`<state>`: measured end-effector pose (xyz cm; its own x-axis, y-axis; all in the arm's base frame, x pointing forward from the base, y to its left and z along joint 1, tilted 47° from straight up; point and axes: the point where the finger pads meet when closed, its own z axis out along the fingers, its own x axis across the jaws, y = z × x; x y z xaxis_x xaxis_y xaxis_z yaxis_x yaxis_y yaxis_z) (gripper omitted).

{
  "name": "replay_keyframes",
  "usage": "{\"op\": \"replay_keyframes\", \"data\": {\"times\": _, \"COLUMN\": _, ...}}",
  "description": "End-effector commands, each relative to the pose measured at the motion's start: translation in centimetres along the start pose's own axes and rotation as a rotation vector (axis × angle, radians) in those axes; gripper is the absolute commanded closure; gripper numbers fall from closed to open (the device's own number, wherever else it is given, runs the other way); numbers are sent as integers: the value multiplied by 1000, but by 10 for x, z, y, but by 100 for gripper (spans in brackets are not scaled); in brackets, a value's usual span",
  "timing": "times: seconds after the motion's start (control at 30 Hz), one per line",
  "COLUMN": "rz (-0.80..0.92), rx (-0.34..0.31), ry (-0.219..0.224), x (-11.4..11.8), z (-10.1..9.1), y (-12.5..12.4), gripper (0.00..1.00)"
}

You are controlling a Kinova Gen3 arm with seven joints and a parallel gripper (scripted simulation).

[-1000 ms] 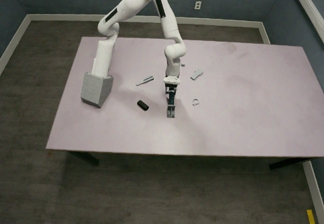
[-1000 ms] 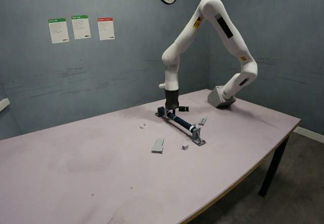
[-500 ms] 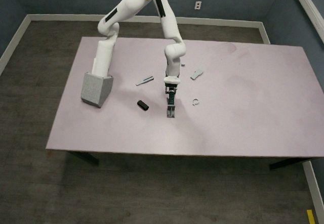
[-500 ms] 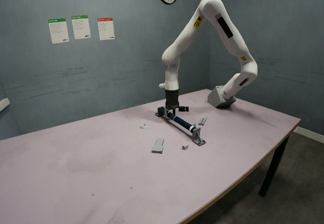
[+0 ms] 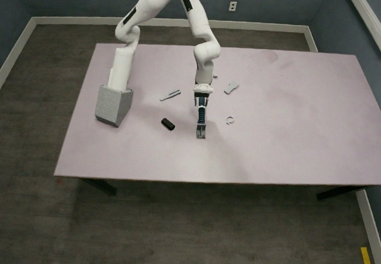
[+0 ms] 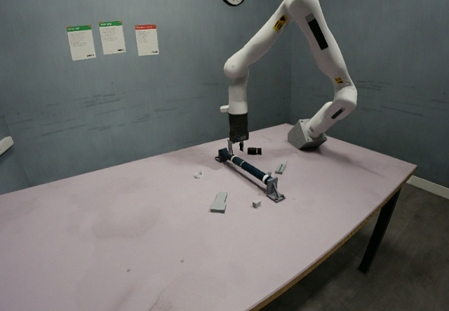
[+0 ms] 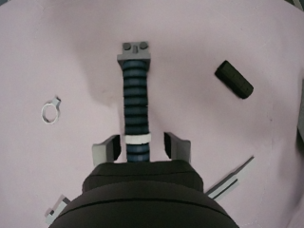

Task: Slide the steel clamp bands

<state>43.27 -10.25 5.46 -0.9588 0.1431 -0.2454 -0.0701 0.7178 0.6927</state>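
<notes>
A ribbed dark blue hose [image 5: 201, 115] [image 6: 250, 170] [image 7: 135, 102] lies level between two grey end brackets [image 5: 200, 130] [image 6: 273, 189] [image 7: 133, 51] on the pink table [image 5: 292, 137] [image 6: 109, 249]. One steel band [image 6: 231, 157] [image 7: 137, 139] sits near the hose end under my gripper. The other band [image 6: 267, 175] sits close to the opposite bracket. My gripper [image 5: 201, 102] [image 6: 234, 147] [image 7: 142, 142] points straight down, open, with a finger on each side of the first band and the tips just above the hose. Nothing is between the fingers. The mender inside the hose is hidden.
A black cylinder [image 5: 168, 124] [image 6: 254, 150] [image 7: 234, 79], a flat grey strip [image 5: 169, 95] [image 6: 280, 167] [image 7: 231, 179], a grey plate [image 5: 231, 87] [image 6: 219, 201], a small ring clip [image 5: 228, 122] [image 6: 197, 174] [image 7: 49, 110] and a small grey cube [image 6: 256, 203] lie around the hose. The arm's grey base [image 5: 113, 105] [image 6: 304, 137] stands at one side.
</notes>
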Motion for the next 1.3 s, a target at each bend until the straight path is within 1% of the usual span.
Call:
{"op": "replay_keyframes", "data": {"times": 0.0, "rz": 2, "rx": 19, "ry": -9, "x": -3, "z": -8, "y": -7, "gripper": 0}}
{"op": "replay_keyframes", "data": {"times": 0.3, "rz": 4, "rx": 17, "ry": -8, "x": -2, "z": -7, "y": -7, "gripper": 0}}
{"op": "replay_keyframes", "data": {"times": 0.37, "rz": 2, "rx": 8, "ry": -3, "x": -3, "z": -11, "y": -2, "gripper": 0}}
{"op": "replay_keyframes", "data": {"times": 0.53, "rz": 2, "rx": 9, "ry": -3, "x": -7, "z": -23, "y": -1, "gripper": 0}}
{"op": "replay_keyframes", "data": {"times": 0.6, "rz": 2, "rx": 19, "ry": -9, "x": -9, "z": -23, "y": -5, "gripper": 0}}
{"op": "replay_keyframes", "data": {"times": 1.27, "rz": 5, "rx": 16, "ry": -7, "x": -8, "z": -22, "y": -5, "gripper": 0}}
